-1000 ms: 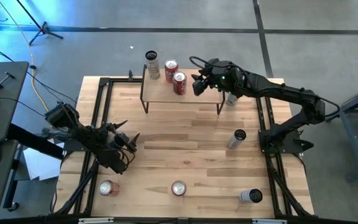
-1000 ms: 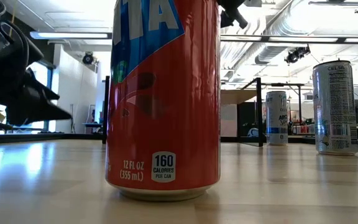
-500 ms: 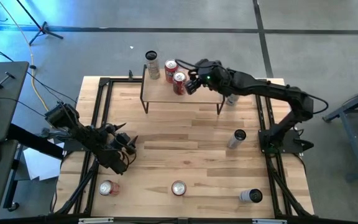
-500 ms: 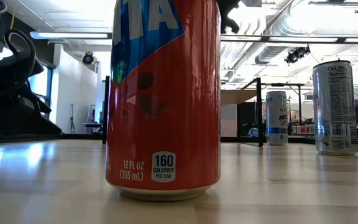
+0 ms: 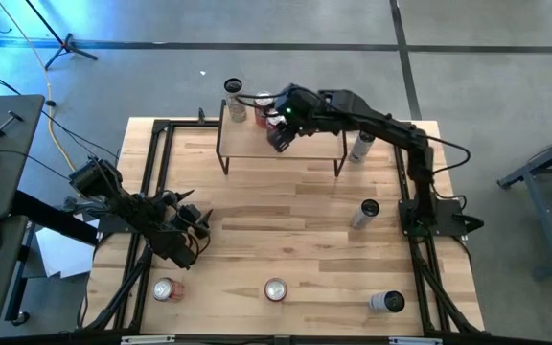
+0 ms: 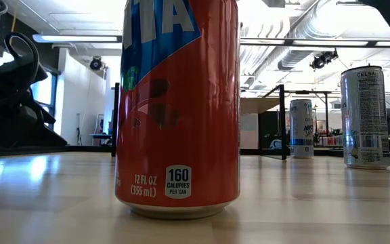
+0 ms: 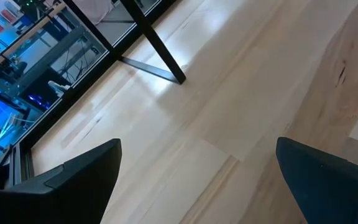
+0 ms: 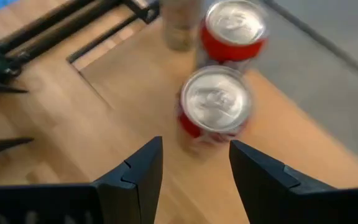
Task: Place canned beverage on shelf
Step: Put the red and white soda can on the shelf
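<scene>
The right gripper [image 5: 278, 140] is held over the shelf [image 5: 247, 144], its fingers drawn close together with only a narrow gap left between them and nothing gripped. Just ahead of the fingertips a red can [image 8: 215, 106] is seen standing on the shelf board, its long axis upright and its lid turned up towards the wrist; a second red can [image 8: 235, 28] and a pale can [image 8: 180, 25] are ranged beyond it, farther from the fingers. The near red can is therefore judged to be already set in place. Any coming move is judged to turn on opening the fingers and closing them on this upright can, since it lies directly in front of the fingers. The left gripper [image 5: 199, 222] is parked low over the worktop [image 5: 286, 220] with its fingers spread wide and empty, well apart from the shelf; another red can [image 5: 168, 289] is found near it on the worktop.
</scene>
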You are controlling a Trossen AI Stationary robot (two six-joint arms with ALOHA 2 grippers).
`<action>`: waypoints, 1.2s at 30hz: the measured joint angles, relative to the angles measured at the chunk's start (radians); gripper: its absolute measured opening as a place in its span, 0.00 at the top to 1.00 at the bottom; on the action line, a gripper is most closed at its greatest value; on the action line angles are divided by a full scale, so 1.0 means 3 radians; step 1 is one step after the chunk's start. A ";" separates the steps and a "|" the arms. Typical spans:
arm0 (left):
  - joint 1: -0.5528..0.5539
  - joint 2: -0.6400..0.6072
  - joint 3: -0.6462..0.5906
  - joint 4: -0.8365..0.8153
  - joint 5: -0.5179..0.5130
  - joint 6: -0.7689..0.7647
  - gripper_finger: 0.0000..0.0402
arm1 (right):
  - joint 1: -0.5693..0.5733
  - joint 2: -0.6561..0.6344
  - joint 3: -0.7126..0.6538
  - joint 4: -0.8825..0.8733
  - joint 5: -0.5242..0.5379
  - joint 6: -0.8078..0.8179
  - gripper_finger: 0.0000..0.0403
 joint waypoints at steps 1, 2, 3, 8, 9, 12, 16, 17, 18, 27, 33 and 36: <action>-0.0001 0.0001 0.0000 0.0007 0.0005 0.0000 0.00 | -0.0035 -0.0035 -0.0116 0.0072 -0.0091 0.0056 0.58; -0.0001 0.0000 0.0000 0.0009 0.0008 -0.0001 0.00 | -0.0063 -0.0055 -0.0190 0.0140 -0.0120 0.0101 0.58; -0.0001 0.0001 -0.0004 0.0026 0.0021 0.0000 0.00 | -0.0101 -0.0073 -0.0213 0.0177 -0.0151 0.0148 0.58; 0.0000 0.0001 -0.0004 0.0094 0.0049 -0.0001 0.00 | -0.0160 -0.0094 -0.0149 -0.0059 0.0000 0.0269 0.58; -0.0001 0.0001 -0.0004 0.0100 0.0054 -0.0001 0.00 | -0.0142 -0.0094 -0.0149 -0.0056 0.0010 0.0267 0.58; -0.0001 0.0001 -0.0004 0.0141 0.0055 -0.0001 0.00 | -0.0055 -0.0094 -0.0149 -0.0038 0.0122 0.0549 0.58; -0.0001 0.0001 -0.0004 0.0194 0.0055 -0.0001 0.00 | 0.0061 -0.0084 -0.0159 0.0048 0.0290 0.0710 0.57; 0.0000 0.0001 -0.0004 0.0209 0.0055 -0.0001 0.00 | 0.0083 -0.0082 -0.0159 0.0128 0.0313 0.0659 0.56; -0.0001 0.0001 -0.0004 0.0223 0.0055 -0.0001 0.00 | 0.0105 -0.0082 -0.0159 0.0183 0.0359 0.0605 0.54; -0.0001 0.0001 -0.0004 0.0268 0.0055 -0.0001 0.00 | 0.0140 -0.0026 -0.0161 0.0217 0.0609 0.0649 0.18; -0.0001 0.0001 -0.0004 0.0267 0.0060 0.0000 0.00 | 0.0120 0.0007 -0.0163 0.0278 0.0596 0.0621 0.03; -0.0001 0.0001 -0.0004 0.0268 0.0062 0.0000 0.00 | 0.0109 0.0061 -0.0163 0.0291 0.0591 0.0569 0.04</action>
